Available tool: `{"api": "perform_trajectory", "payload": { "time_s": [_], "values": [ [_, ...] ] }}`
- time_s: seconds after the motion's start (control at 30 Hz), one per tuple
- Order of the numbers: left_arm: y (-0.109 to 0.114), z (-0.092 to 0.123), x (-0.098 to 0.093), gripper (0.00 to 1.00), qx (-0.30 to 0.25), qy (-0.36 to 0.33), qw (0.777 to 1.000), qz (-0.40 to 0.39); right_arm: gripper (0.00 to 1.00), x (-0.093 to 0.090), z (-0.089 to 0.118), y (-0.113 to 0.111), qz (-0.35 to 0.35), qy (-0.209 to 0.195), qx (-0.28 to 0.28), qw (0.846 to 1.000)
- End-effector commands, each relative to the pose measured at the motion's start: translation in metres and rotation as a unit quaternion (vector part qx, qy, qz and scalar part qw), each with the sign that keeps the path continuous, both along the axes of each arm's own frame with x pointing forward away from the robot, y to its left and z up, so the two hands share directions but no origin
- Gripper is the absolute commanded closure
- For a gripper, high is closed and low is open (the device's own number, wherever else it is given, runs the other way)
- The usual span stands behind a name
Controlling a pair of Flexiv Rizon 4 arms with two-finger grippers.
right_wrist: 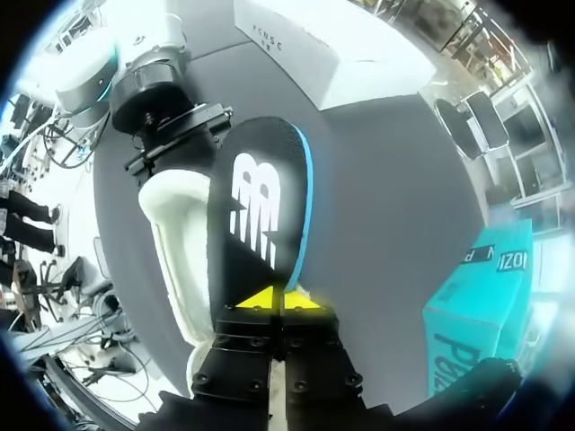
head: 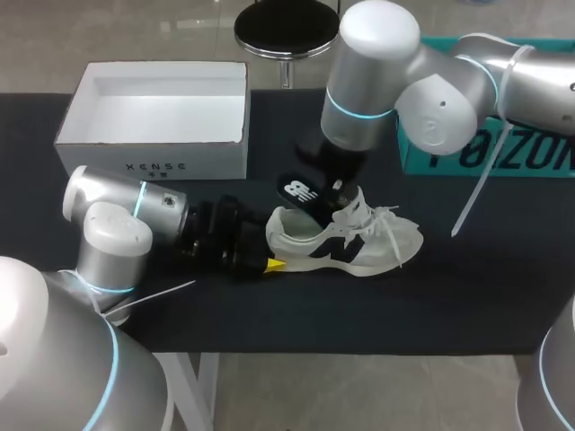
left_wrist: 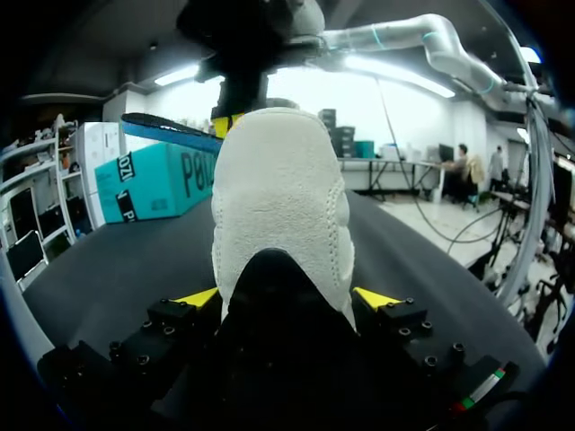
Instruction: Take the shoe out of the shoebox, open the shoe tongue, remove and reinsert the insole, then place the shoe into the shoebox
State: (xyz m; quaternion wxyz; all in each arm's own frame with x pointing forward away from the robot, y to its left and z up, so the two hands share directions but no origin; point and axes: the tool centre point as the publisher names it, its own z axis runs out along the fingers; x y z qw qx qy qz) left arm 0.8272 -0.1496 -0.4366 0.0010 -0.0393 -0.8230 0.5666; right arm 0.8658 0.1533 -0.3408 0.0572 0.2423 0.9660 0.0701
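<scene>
The white shoe (head: pixel 350 242) stands upright on the dark table, toe toward the right. My left gripper (head: pixel 269 262) holds its heel (left_wrist: pixel 278 206), with one yellow fingertip (left_wrist: pixel 199 296) pressed against each side of it. My right gripper (head: pixel 340 189) hangs over the shoe's opening, shut on one end of the black insole (head: pixel 299 190). In the right wrist view the insole (right_wrist: pixel 260 206) sticks out ahead of the closed tips (right_wrist: pixel 269 301), above the shoe (right_wrist: pixel 171 242). The other end of the insole (left_wrist: pixel 171 130) shows past the heel in the left wrist view.
The open white shoebox (head: pixel 153 153) stands at the back left of the table, behind my left arm. A teal box (head: pixel 490 153) stands at the back right, under my right arm. Bare dark table lies in front of the shoe.
</scene>
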Motion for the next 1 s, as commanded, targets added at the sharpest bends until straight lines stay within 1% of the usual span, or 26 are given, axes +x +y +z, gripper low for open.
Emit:
{"api": "perform_trajectory", "payload": {
  "time_s": [0.03, 0.2, 0.23, 0.37, 0.5, 0.6, 0.77, 0.9, 1.0],
  "values": [
    [-0.001, -0.003, 0.000, 1.00, 0.001, 0.000, 1.000, 0.000, 1.00, 0.011, 0.000, 0.016, 0.001, -0.005, 0.004, 1.000],
    [-0.001, -0.003, 0.000, 1.00, 0.001, 0.000, 1.000, 0.000, 1.00, 0.025, 0.016, 0.033, 0.008, -0.028, 0.016, 0.999],
    [-0.001, -0.003, 0.000, 1.00, 0.001, 0.000, 1.000, 0.000, 1.00, 0.027, 0.018, 0.034, 0.008, -0.031, 0.016, 0.999],
    [-0.001, -0.003, 0.000, 1.00, 0.001, 0.000, 1.000, 0.000, 1.00, 0.036, 0.035, 0.039, 0.005, -0.052, 0.022, 0.998],
    [-0.001, -0.003, 0.000, 1.00, 0.001, 0.000, 1.000, 0.000, 1.00, 0.038, 0.038, 0.039, 0.006, -0.055, 0.021, 0.998],
    [-0.001, -0.003, 0.000, 1.00, 0.001, 0.000, 1.000, 0.000, 1.00, 0.031, 0.031, 0.037, 0.005, -0.048, 0.021, 0.999],
    [-0.001, -0.003, 0.000, 1.00, 0.001, 0.000, 1.000, 0.000, 1.00, 0.018, 0.011, 0.036, 0.003, -0.027, 0.028, 0.999],
    [-0.001, -0.003, 0.000, 1.00, 0.001, 0.000, 1.000, 0.000, 1.00, 0.010, 0.001, 0.042, 0.007, -0.017, 0.036, 0.999],
    [-0.001, -0.003, 0.000, 1.00, 0.001, 0.000, 1.000, 0.000, 1.00, 0.009, -0.004, 0.050, 0.011, -0.016, 0.045, 0.999]
  ]
}}
